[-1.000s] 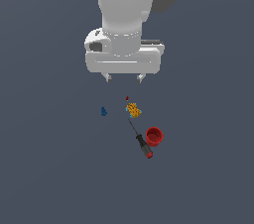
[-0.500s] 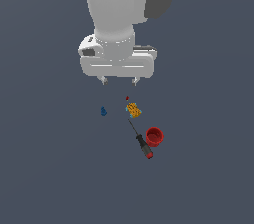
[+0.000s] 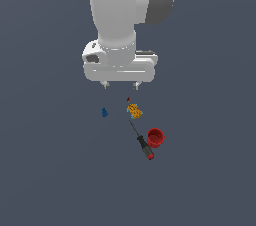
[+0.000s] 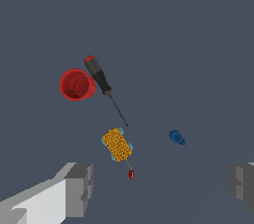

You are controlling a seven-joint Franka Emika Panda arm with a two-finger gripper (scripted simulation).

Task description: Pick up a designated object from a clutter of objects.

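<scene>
The designated object, a small flat orange-yellow studded block [image 3: 134, 111] with light blue rounds at its corners, lies on the grey floor; it also shows in the wrist view [image 4: 117, 144]. My gripper [image 3: 121, 86] hangs above the clutter, up and to the exterior view's left of the block, open and empty. Its two fingers [image 4: 79, 189] stand wide apart in the wrist view. A red cup [image 3: 155, 137] lies beside a red-and-black-handled screwdriver [image 3: 144, 143]. A tiny blue piece [image 3: 104, 113] and a tiny red piece [image 3: 128, 99] lie nearby.
The cup [image 4: 76, 84] and the screwdriver [image 4: 101, 82] lie close together beyond the block in the wrist view. The screwdriver's thin tip points toward the block. The blue piece [image 4: 176, 137] lies apart from the block on the plain grey floor.
The arm has shifted to the exterior view's left and slightly down. The objects on the floor have not moved. The fingers stay open.
</scene>
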